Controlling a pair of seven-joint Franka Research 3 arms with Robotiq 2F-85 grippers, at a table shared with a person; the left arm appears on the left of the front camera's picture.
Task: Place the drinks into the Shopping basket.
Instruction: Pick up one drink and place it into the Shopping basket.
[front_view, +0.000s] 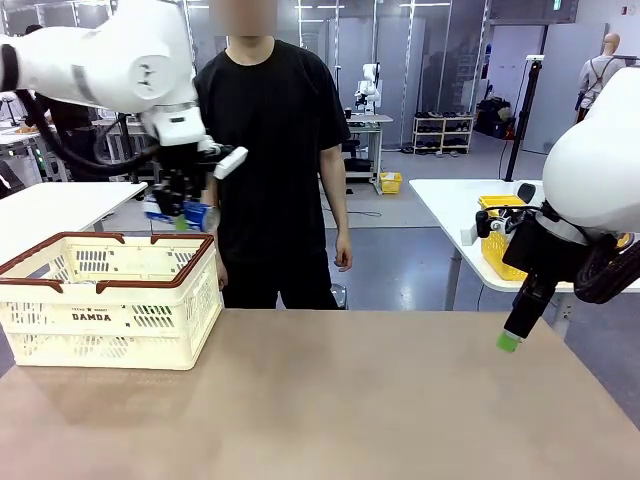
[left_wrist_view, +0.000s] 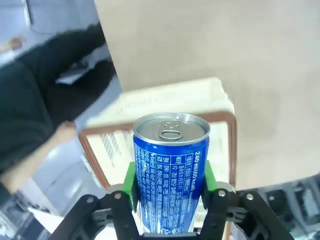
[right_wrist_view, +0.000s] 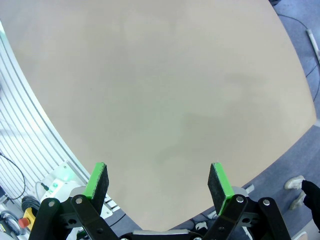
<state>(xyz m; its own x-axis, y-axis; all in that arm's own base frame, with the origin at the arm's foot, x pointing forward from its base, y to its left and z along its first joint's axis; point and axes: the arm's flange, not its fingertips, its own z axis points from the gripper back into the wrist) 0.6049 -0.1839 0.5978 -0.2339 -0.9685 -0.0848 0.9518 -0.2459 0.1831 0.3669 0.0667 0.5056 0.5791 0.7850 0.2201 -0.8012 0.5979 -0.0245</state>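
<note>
1. Left tool (left_wrist_view: 170, 192) pinching a blue can (left_wrist_view: 170, 170) between green pads (left_wrist_view: 131, 182), held in the air above the far rim of the Shopping basket (front_view: 110, 300).
2. Slotted cream plastic basket, brown rim, resting on the tabletop (front_view: 380, 400) at its left side.
3. Person (front_view: 275, 160) in black standing just behind the basket, hand near it.
4. Right tool (right_wrist_view: 159, 180) spread wide, holding nothing, over smooth bare beige tabletop.
</note>
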